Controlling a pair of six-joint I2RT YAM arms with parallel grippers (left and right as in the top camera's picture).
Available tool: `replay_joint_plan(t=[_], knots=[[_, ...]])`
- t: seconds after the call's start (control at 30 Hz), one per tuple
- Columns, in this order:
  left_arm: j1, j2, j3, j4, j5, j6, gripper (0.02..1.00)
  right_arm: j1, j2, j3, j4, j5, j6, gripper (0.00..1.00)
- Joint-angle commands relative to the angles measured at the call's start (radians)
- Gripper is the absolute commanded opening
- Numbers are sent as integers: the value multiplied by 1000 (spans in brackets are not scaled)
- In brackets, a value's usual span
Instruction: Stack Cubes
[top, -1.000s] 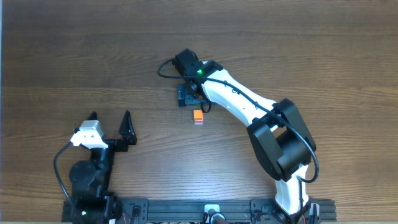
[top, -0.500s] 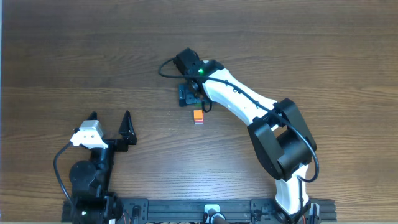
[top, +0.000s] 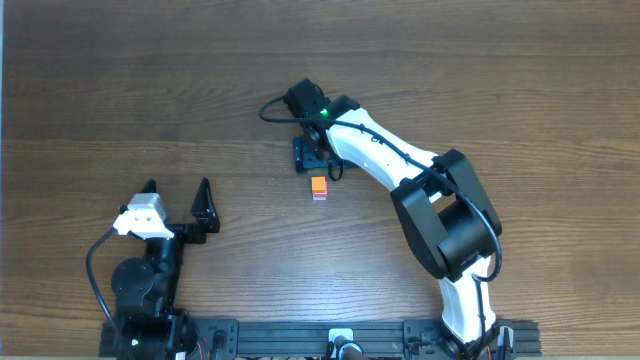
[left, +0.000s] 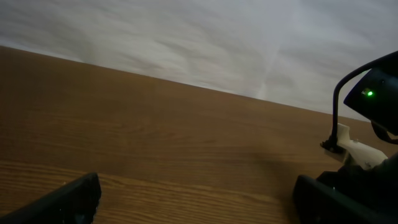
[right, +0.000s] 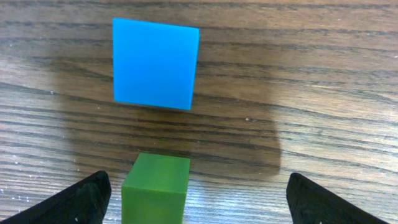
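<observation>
Above the green cube (right: 155, 186), near the blue cube (right: 155, 62), our right gripper (right: 198, 191) hangs spread well apart; we judge the grasp comes next: centre, descend, close.

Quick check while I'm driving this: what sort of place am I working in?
Most likely a robotics lab or test bench: a wood-grain table, a left arm and right arm on a black rail at its edge, a blue cube and green cube as props, a plain white wall behind.
</observation>
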Motion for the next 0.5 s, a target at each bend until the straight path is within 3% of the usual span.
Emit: replay_joint_plan(t=[0.03,0.5], knots=[[5,-12,-6,-1,13,-11,1000,18,8,31,3,-3,1,864],[5,-12,-6,-1,13,-11,1000,31,8,39,8,-26,5,665]])
